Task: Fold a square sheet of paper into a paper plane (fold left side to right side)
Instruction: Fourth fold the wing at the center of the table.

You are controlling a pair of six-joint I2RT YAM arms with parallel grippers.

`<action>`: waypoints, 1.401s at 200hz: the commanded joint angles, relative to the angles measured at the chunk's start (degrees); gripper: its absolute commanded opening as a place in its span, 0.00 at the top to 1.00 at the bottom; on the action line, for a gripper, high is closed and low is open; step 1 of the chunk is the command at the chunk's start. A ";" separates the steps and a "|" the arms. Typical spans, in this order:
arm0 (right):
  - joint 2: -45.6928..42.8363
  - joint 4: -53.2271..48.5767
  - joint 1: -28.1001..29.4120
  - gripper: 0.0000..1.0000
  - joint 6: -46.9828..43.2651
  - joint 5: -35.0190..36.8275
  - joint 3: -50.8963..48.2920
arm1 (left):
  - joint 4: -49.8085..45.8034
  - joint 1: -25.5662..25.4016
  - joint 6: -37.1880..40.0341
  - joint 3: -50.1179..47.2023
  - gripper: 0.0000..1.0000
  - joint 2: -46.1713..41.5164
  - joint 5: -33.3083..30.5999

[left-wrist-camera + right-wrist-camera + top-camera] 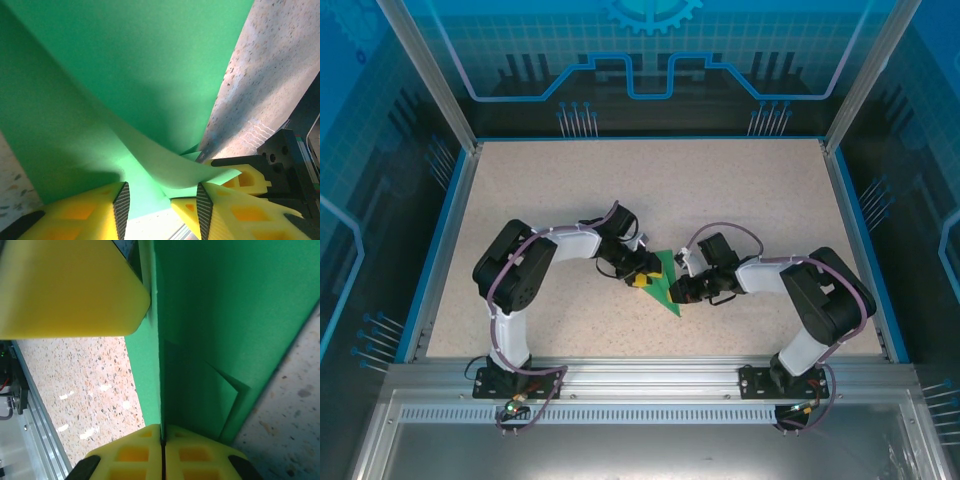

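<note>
The green sheet of paper (664, 294) lies mid-table, folded to a narrow pointed shape whose tip faces the near edge. My left gripper (642, 277) stands at its left side. In the left wrist view that gripper (161, 189) is open, and a raised flap of the paper (125, 75) curls up between its yellow fingers (90, 215) and runs behind the right one. My right gripper (682, 290) is at the paper's right side. In the right wrist view this gripper (162, 429) is shut on an upright fold edge of the paper (225, 315).
The speckled beige table (570, 190) has a blue rim and an aluminium rail (640, 375) along the near edge. Both arms bend in towards the middle. A yellow finger of the left gripper (70, 290) hangs close over the paper in the right wrist view.
</note>
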 commanded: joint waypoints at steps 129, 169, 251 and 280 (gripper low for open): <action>-2.73 -2.32 -2.44 0.69 0.40 -0.79 0.66 | -4.61 -0.57 0.91 2.81 0.56 3.85 -4.58; -4.00 -3.47 -3.67 0.59 0.55 -1.00 1.85 | -4.62 -0.57 0.91 2.94 0.56 3.85 -4.58; 1.14 -2.42 -3.73 0.71 1.18 -2.50 5.14 | -4.48 -0.52 1.00 2.82 0.56 3.72 -4.45; 1.32 -3.09 -3.81 0.86 0.88 -1.12 5.12 | -4.58 -0.57 1.04 2.79 0.56 3.66 -4.48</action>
